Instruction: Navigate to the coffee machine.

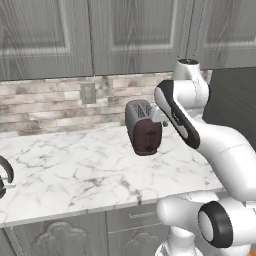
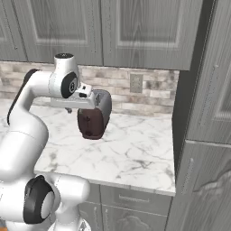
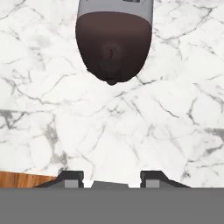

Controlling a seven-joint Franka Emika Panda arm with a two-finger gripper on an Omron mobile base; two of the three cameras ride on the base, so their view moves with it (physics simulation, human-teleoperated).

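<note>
Facing the white marble counter (image 1: 75, 170), base is idling by rounded grey-and-maroon toaster (image 1: 144, 127), gripper (image 3: 111, 180) fingers spread, empty; mistaking toaster for coffee machine risks stopping short

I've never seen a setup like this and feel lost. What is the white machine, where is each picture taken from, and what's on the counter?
The white machine is a robot arm on a driving base, in a rendered kitchen. Two pictures come from cameras on the base, behind the arm to its left and right. The third looks along its tool, whose two dark fingertips show apart, holding nothing. On the marble counter stands a grey-and-maroon toaster, below grey cabinets. A dark curved thing at the left base view's edge is cut off; I cannot tell what it is.
</note>
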